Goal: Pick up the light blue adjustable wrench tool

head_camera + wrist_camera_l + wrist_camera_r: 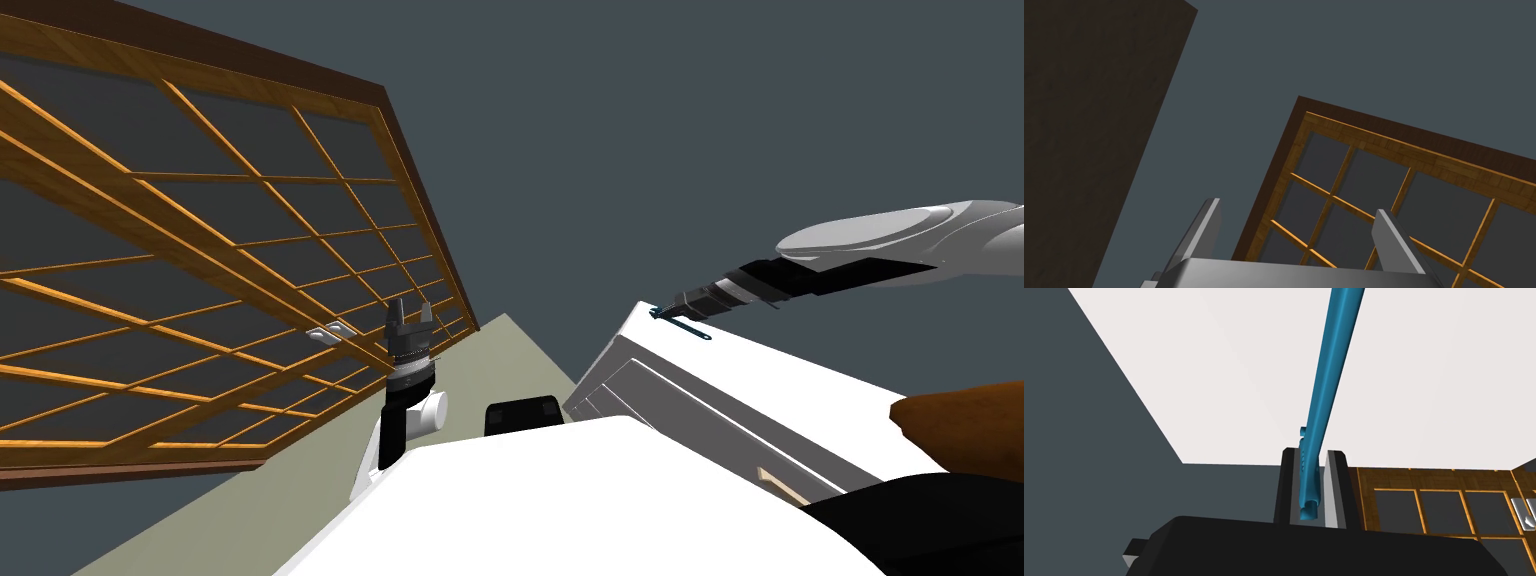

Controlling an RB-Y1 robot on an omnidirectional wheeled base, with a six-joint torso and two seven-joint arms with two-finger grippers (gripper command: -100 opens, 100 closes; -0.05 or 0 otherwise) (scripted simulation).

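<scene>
The grasp is judged made: the blue wrench (1329, 378) is pinched near one end between the closed fingers of the right hand (1312, 455). Its handle runs out over the white worktop (800, 370), right of centre in the head view. Whether it has been raised clear cannot be told. The left hand (411, 318), left of centre, is held spread and empty.

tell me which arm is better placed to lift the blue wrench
Right. The right gripper has its jaws shut on the wrench over the white cabinet, so it likely only needs to rise. The left gripper stands open by the window, away from it.
</scene>
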